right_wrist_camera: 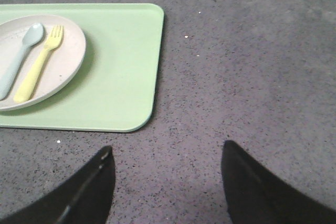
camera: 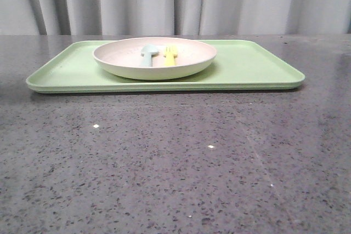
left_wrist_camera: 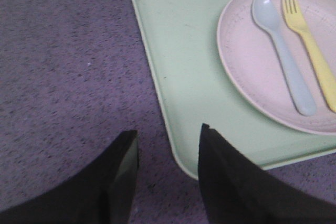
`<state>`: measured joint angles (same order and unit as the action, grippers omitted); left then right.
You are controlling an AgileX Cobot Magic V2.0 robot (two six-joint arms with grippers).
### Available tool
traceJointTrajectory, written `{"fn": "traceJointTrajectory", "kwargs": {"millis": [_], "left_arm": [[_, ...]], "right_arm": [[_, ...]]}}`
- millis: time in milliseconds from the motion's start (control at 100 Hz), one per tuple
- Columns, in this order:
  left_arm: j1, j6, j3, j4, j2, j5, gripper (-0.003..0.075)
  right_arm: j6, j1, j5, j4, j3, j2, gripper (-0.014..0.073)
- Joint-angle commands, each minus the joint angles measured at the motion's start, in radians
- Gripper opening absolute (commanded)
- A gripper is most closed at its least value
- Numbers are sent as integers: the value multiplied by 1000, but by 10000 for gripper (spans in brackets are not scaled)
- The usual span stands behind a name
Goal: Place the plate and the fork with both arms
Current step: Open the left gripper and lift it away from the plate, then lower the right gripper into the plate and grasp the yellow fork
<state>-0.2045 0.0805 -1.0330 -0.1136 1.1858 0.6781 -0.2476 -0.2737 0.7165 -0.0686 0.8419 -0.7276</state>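
The round pink-cream plate [camera: 154, 58] [left_wrist_camera: 262, 77] [right_wrist_camera: 58, 64] rests on the light green tray [camera: 247, 67] [left_wrist_camera: 184, 66] [right_wrist_camera: 121, 72]. Inside the plate lies the yellow fork [camera: 170, 55] [left_wrist_camera: 311, 51] [right_wrist_camera: 39, 64], side by side with a pale blue spoon [camera: 148, 54] [left_wrist_camera: 283, 56] [right_wrist_camera: 20, 56]. My left gripper [left_wrist_camera: 169, 135] hangs open above the table at the tray's near left corner, holding nothing. Off the tray's right end, my right gripper [right_wrist_camera: 167, 153] is partly open over bare table. Neither gripper shows in the front view.
The tray lies across the far half of a grey speckled tabletop [camera: 175, 163]. A grey curtain [camera: 175, 1] hangs behind the table. Bare table stretches in front of the tray and to its right [right_wrist_camera: 252, 66].
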Motion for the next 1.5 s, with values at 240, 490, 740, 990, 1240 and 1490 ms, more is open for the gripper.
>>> {"fn": "traceJointTrajectory", "kwargs": {"millis": [240, 490, 740, 990, 1240, 1490], "left_arm": [[-5, 109, 140, 137, -290, -46, 279], [-5, 109, 224, 159, -419, -42, 279], [-5, 109, 258, 159, -453, -15, 279], [-5, 109, 258, 157, -453, -17, 279], [-5, 109, 258, 155, -453, -24, 279], [-5, 109, 258, 155, -453, -24, 279]], "right_arm": [[3, -117, 69, -4, 291, -298, 455], [2, -206, 139, -4, 498, -524, 455], [-79, -244, 221, -3, 726, -753, 455], [-124, -271, 354, -1, 979, -967, 455], [-182, -323, 447, -1, 1172, -1155, 455], [-227, -345, 473, 15, 1230, -1275, 455]]}}
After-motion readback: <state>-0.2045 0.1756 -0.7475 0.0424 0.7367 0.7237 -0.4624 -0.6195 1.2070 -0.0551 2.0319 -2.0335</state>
